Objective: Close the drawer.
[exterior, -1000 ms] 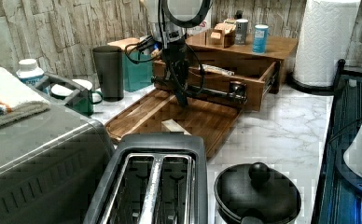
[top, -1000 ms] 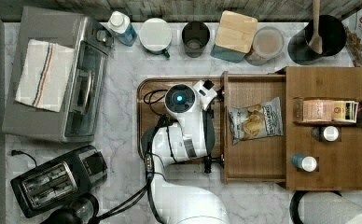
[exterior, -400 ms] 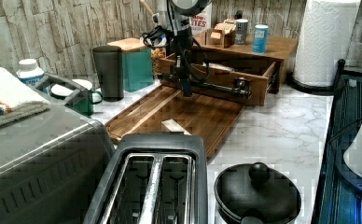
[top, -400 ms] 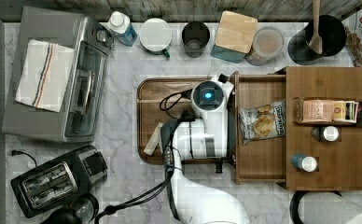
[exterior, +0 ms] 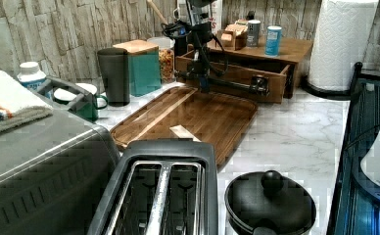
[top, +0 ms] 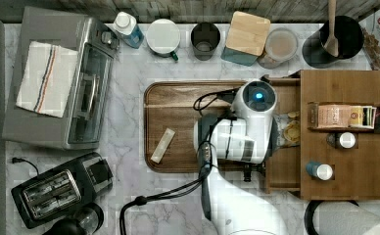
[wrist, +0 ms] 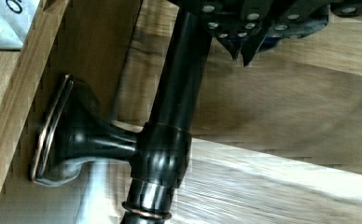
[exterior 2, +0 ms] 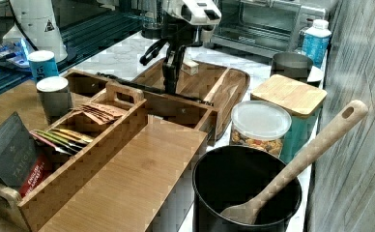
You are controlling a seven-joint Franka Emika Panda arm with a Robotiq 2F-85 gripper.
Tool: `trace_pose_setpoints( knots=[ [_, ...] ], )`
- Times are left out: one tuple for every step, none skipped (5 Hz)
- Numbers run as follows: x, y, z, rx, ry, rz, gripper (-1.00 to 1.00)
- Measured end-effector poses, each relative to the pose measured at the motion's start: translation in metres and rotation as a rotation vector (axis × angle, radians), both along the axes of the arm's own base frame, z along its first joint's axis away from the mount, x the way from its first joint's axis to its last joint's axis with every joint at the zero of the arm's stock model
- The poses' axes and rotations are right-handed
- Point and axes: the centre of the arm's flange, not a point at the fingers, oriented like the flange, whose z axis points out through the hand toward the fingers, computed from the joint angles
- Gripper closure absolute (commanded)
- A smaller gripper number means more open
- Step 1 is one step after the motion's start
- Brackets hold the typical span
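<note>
The drawer in the top view juts a short way out of the organizer box toward the serving tray, with the arm's wrist above its front so the push runs straight along the slide; a snack bag lies inside. In the left view the gripper hangs upright against the dark bar handle on the drawer front, the likely contact point for pushing it home over the marble surface. In the right view the drawer's front panel sits near the box, a gap left open, so the closing looks unfinished. In the wrist view the handle's bar runs into the jaws, which appear closed around it, beside its mounting post.
</note>
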Motion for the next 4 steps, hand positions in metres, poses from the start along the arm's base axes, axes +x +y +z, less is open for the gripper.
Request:
trace_pose_setpoints(
  knots=[
    [0.003,-0.043,-0.004,0.017,-0.011,0.003,1.00],
    [0.004,-0.084,-0.008,0.023,-0.018,0.035,1.00],
    [0.011,-0.106,-0.010,0.047,0.044,0.018,1.00],
    [0.020,-0.105,-0.010,0.026,0.090,-0.024,1.00]
  ],
)
